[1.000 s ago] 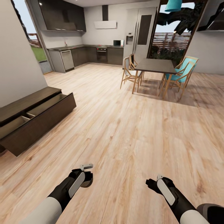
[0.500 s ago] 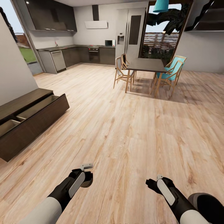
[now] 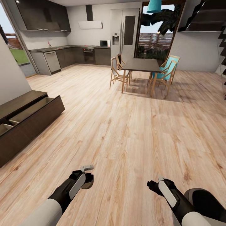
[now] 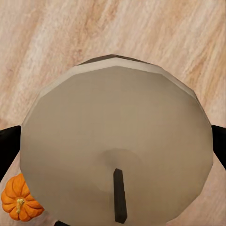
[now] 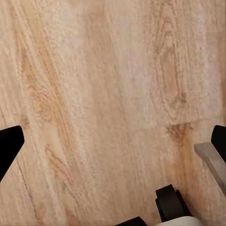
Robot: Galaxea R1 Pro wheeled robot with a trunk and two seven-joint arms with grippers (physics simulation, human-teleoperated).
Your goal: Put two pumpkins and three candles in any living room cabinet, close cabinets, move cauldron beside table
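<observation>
Head view: low dark-brown wood cabinet [image 3: 22, 122] stands at far left, drawers open. Left fingers [image 4: 8, 146] clamp a cream-beige cylindrical candle [image 4: 115, 146], probably above the small orange pumpkin [image 4: 20, 198] on the floor. Right fingers [image 5: 9, 143] spread wide, empty.

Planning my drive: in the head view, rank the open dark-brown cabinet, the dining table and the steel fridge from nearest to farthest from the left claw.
1. Open dark-brown wood cabinet, at left.
2. Dark dining table, ahead, mid-room.
3. Tall steel fridge, against the far wall.
</observation>
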